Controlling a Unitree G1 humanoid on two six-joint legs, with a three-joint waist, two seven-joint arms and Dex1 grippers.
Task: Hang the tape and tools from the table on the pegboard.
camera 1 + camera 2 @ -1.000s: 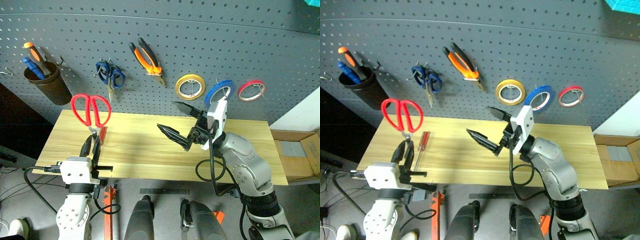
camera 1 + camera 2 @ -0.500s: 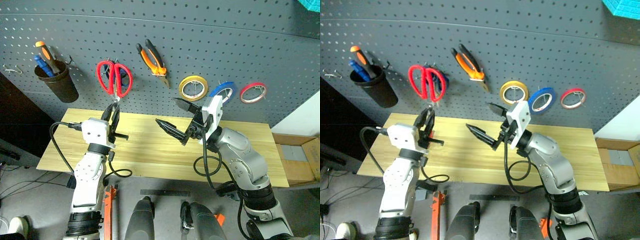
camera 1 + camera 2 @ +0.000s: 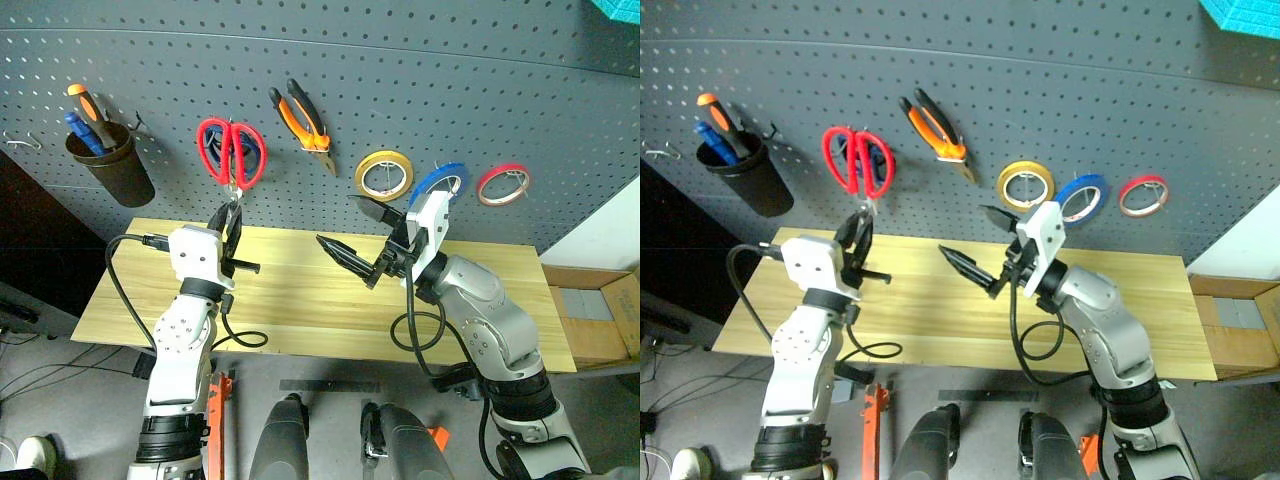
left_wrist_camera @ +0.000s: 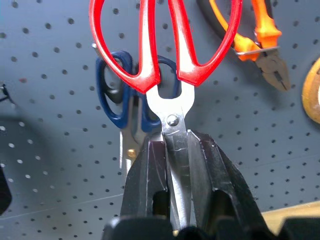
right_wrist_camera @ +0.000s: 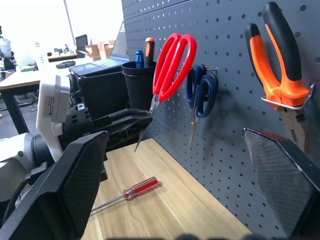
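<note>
Raised from low over the light yellowish wooden counter (image 3: 480, 300) a second ago, the left tool (image 3: 228, 215) now holds the red-handled scissors (image 3: 231, 152) up against the dark grey perforated pegboard (image 3: 400, 80). Its two black fingers (image 4: 150, 190) are clamped on the steel blades just below the pivot, so most of the blades are hidden between them. The scissors stand nearly upright, handles up and tips down, and their red loops cover most of the blue-handled scissors (image 4: 122, 92) hanging on a hook behind them.

A dark round cup (image 3: 110, 165) hangs on the board far to the left, with an orange-and-black handle (image 3: 82, 103) and a blue handle (image 3: 76, 126) sticking out of it; what tools they belong to is hidden inside.

Orange-and-black pliers (image 3: 300, 115) hang on the board with handles up and jaws down. Further right hang a yellow tape ring (image 3: 384, 174), the thin blue tape ring (image 3: 440, 182), partly covered by the right arm, and a red tape ring (image 3: 503, 183).

The slim red-handled screwdriver (image 5: 127, 192) lies flat on the counter below the scissors.

The right tool (image 3: 358, 240) hovers over the counter with fingers spread wide and holds nothing.
</note>
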